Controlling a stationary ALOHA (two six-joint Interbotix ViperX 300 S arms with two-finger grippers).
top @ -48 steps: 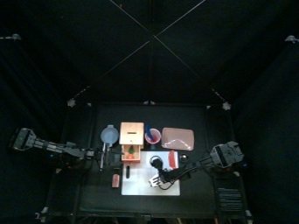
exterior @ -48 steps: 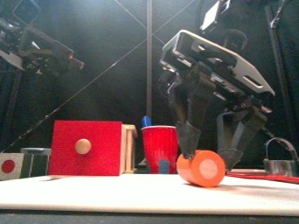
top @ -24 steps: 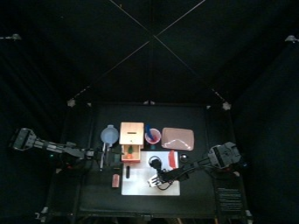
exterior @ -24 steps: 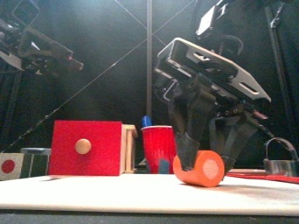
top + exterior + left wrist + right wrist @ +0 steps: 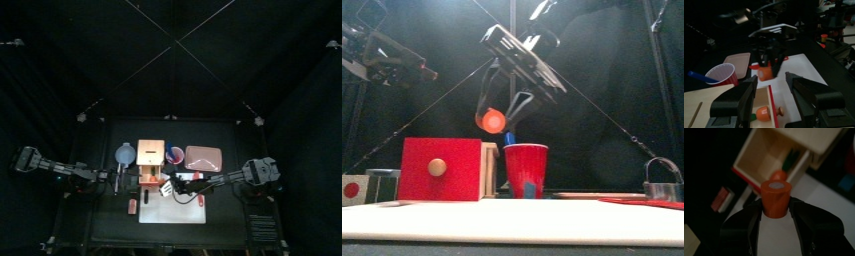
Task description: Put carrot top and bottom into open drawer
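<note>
white mat (image 5: pixel 174 208), black table (image 5: pixel 107 215), black curtains (image 5: pixel 171 60)

On my table (image 5: pixel 100 222) sits the wooden box (image 5: pixel 151 158); beside it a red cup (image 5: pixel 525 170), next to the cup a pink square (image 5: pixel 205 157).

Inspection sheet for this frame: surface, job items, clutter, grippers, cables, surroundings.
Surface: black table with a white mat at the front.
Job's things: one orange carrot piece held in the air near the open drawer; another carrot piece already lies in the drawer.
Clutter: red cup with a blue stick; red-fronted box; brownish-pink square; grey-blue dish.
Grippers: right gripper shut on the carrot piece; left gripper open, empty, facing the drawer.
Cables: a black one looping near the right gripper.
Surroundings: black curtains.
</note>
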